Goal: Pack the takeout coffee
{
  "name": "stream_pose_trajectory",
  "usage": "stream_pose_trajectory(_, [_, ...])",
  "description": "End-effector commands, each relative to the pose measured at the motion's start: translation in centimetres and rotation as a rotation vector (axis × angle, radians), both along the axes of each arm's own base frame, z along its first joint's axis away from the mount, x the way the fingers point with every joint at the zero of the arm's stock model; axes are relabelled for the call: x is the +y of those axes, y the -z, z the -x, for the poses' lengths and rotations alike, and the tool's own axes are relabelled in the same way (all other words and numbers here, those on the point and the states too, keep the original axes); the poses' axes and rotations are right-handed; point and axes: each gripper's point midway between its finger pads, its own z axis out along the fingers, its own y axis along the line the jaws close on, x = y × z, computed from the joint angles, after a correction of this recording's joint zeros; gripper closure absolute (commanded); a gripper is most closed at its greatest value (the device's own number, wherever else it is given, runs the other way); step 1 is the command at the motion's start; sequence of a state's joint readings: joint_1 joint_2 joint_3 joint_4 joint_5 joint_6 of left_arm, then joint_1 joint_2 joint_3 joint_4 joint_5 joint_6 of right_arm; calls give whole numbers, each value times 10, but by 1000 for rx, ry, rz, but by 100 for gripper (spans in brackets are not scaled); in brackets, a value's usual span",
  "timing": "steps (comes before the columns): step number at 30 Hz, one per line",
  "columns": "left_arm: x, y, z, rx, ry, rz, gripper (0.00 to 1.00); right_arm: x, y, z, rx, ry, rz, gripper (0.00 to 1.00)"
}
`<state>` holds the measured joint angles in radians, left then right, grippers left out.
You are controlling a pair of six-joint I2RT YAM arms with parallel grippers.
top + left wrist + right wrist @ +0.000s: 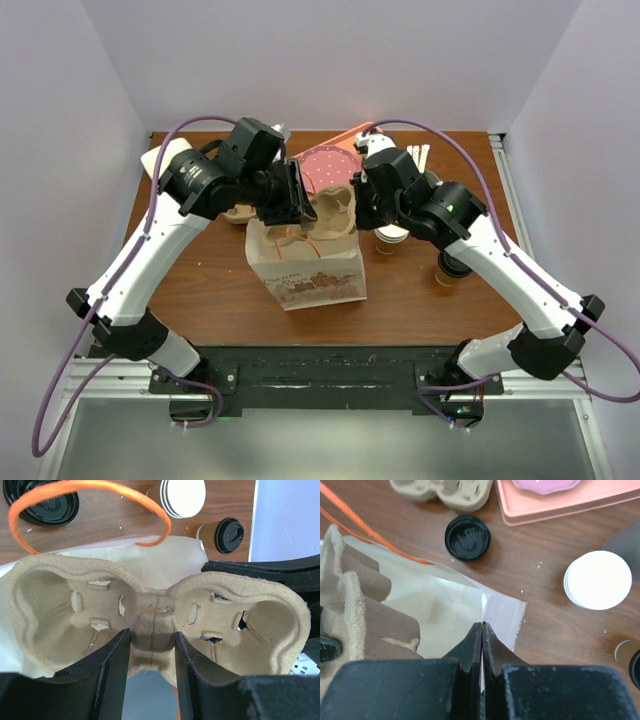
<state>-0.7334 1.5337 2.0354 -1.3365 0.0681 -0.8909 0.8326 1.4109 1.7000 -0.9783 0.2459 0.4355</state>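
Printing in pink and brown is showing on the front of the paper bag point(310, 275), but it is too small to read; the raised marks on the loose black lid point(467, 537) are not reading as letters either. The left gripper point(152, 642) is standing partly open, its two fingers clamping the middle of a pulp cup carrier point(60, 600) that is sitting in the bag's mouth and filling most of it. The right gripper point(481, 627) is pinching fully shut on the bag's right rim, just beside the carrier. An orange handle point(100, 486) is arching over the far rim. The takeout coffee point(228, 534), lid on, is standing upright on the table point(200, 290) to the right of the bag, partly under the right arm and near a stack of paper cups point(182, 497). Bare wood is lying open in front of the bag, while a pink tray point(555, 502) is crowding the far side.
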Motion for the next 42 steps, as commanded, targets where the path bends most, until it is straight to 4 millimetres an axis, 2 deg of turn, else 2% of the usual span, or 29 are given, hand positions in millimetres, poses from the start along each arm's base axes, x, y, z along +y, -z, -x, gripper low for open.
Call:
stream_pose_trajectory(1, [1,-13,-5,-72,16,7,90,6,-12,-3,-36,67,-116,100])
stream_pose_trajectory(3, [5,-3,-4,-56,1,-15,91,7,-14,-2,-45,78,-158,100])
stream_pose_trajectory(4, [8,-5,-3,-62,-9,-12,91,7,-4,-1,-29,87,-160,100])
stream_pose_trajectory(10, [9,4,-7,-59,-30,-27,91,5,5,2,-26,92,-165,100])
stream_pose_trajectory(20, [21,13,-10,-81,-27,-108,92,3,7,1,-27,108,-167,100])
stream_pose_trajectory(31, [31,37,-7,-53,-27,-178,92,2,5,1,-40,112,-186,100])
stream_pose_trajectory(38, [36,54,-4,-27,-28,-224,92,9,-1,-2,-55,99,-214,100])
stream_pose_trajectory(42, [37,54,-7,-32,-46,-229,93,9,1,-3,-56,96,-209,100])
